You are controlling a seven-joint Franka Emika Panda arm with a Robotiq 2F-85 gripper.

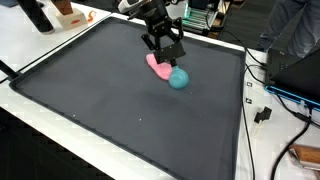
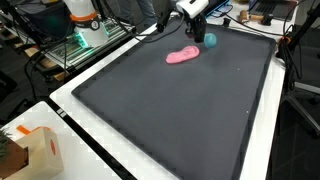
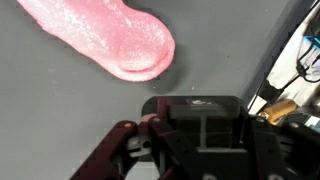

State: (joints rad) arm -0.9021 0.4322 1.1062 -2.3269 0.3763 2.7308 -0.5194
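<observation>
A pink, tongue-shaped soft object (image 1: pixel 156 66) lies on the black mat (image 1: pixel 110 110) near its far edge, with a teal ball (image 1: pixel 178 78) held in the air clear of it. My gripper (image 1: pixel 165 53) hangs just above the pink object, its fingers spread around a black tool with the ball on its end. In an exterior view the gripper (image 2: pixel 197 33) stands over the pink object (image 2: pixel 182 56) and beside the ball (image 2: pixel 209 41). The wrist view shows the pink object's rounded end (image 3: pixel 120 42) on the mat beyond the gripper's dark body; the fingertips and the ball are hidden there.
The mat covers most of a white table (image 1: pixel 40 50). A small cardboard box (image 2: pixel 35 152) sits on a separate white table next to it. Cables and equipment (image 1: pixel 290 95) crowd the side past the mat, and a person stands at the far edge.
</observation>
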